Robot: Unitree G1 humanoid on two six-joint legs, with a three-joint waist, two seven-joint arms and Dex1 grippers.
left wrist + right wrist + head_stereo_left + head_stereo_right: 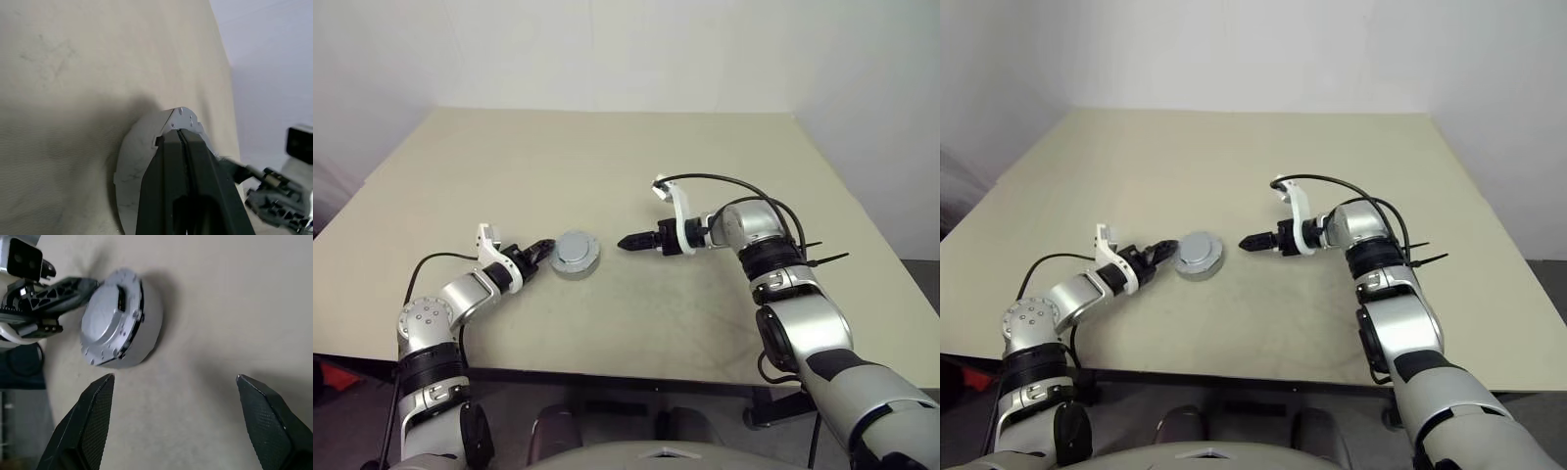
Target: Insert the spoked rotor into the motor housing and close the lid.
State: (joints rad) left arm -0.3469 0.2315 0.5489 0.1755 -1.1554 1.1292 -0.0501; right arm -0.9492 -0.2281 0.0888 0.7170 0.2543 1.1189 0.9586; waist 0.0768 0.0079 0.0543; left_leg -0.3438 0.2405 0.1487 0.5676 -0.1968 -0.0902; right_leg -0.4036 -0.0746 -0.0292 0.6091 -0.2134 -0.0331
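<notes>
The motor housing (578, 264) is a round silver-grey body standing on the table, a little left of centre. The lid (574, 249), a smooth grey cap, lies on top of it, with a dark seam between the two in the right wrist view. The spoked rotor is hidden. My left gripper (546, 245) is shut with nothing in it, and its tips rest at the lid's (139, 152) left rim. My right gripper (625, 242) hangs a short way right of the housing (146, 335), pointing left at it. It is open and empty, with fingertips (105, 382) wide apart.
The beige table (607, 166) stretches far behind the housing, to a white wall. Its front edge (607, 377) runs just below both arms. A black cable (724, 181) loops over my right wrist.
</notes>
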